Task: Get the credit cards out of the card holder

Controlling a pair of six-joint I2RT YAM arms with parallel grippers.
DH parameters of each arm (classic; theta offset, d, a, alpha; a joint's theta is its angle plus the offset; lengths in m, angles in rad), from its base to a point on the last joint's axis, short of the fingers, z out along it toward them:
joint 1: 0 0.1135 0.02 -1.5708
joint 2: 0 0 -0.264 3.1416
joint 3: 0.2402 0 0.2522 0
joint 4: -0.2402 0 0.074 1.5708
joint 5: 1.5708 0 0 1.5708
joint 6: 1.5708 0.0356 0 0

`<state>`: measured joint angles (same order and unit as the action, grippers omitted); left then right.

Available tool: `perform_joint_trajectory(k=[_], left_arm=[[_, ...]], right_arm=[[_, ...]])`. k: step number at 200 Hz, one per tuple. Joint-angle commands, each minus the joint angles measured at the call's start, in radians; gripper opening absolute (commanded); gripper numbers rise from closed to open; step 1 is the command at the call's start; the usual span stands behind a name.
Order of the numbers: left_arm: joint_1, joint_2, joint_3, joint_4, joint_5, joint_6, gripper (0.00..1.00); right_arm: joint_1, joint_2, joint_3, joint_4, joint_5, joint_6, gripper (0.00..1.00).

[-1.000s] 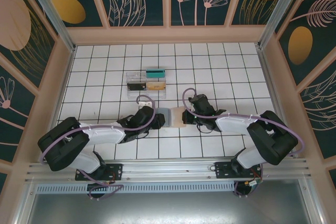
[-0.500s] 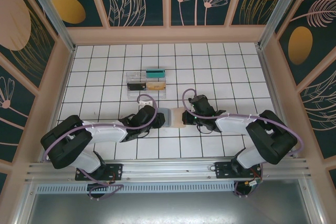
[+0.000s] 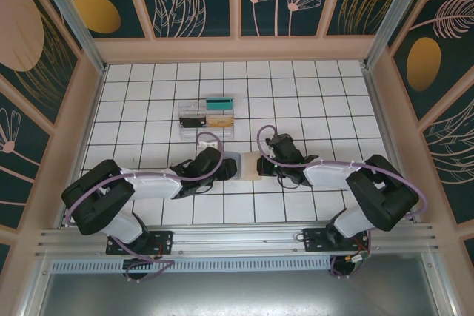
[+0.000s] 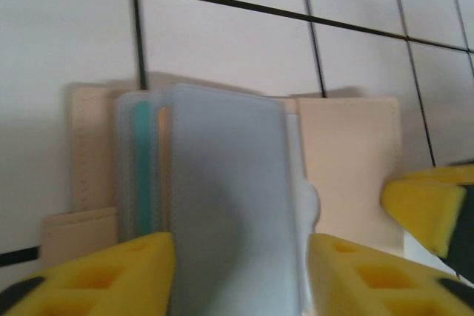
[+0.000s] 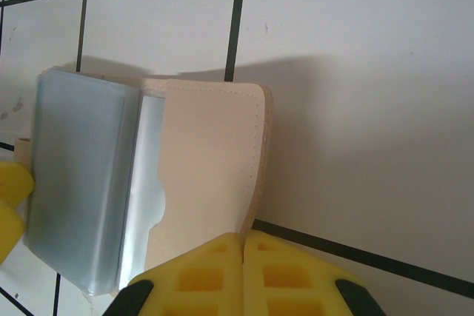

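As left gripper [image 4: 241,257] gapes, straddling card holder [image 4: 348,160]

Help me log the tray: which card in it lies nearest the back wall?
The teal card, at the clear tray's far edge; the black card and tan card sit side by side one row nearer.

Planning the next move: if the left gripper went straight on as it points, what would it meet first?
Most likely the card holder: its grey pockets lie between the jaws of the left gripper, though depth is unclear.
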<state>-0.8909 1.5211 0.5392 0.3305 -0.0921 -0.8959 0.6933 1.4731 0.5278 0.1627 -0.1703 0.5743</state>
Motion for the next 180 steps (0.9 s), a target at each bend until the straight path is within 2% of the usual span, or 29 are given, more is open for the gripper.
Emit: perform_joint_trajectory(k=[1,15,98,128,147,157,166,180], left_arm=[[0.002,0.027,0.003,0.071,0.105,0.016,0.64],[0.002,0.026,0.005,0.081,0.119,0.022,0.70],[0.002,0.008,0.001,0.116,0.155,0.036,0.71],[0.001,0.010,0.003,0.112,0.153,0.039,0.84],[0.002,0.008,-0.001,0.120,0.162,0.044,0.86],[0.003,0.008,-0.001,0.134,0.172,0.043,0.83],[0.002,0.009,-0.002,0.147,0.182,0.036,0.81],[0.002,0.014,0.003,0.157,0.190,0.032,0.80]], right_arm=[[-0.006,0.019,-0.005,0.022,-0.026,-0.001,0.00],[-0.006,0.022,-0.003,0.021,-0.028,-0.001,0.00],[-0.006,0.025,-0.005,0.023,-0.027,0.001,0.00],[-0.006,0.023,-0.006,0.023,-0.025,0.004,0.00],[-0.006,0.009,-0.009,0.018,-0.002,0.010,0.10],[-0.008,-0.008,-0.012,0.013,0.018,0.017,0.16],[-0.011,-0.030,-0.018,0.007,0.040,0.026,0.25],[-0.018,-0.078,-0.030,0.006,0.063,0.035,0.32]])
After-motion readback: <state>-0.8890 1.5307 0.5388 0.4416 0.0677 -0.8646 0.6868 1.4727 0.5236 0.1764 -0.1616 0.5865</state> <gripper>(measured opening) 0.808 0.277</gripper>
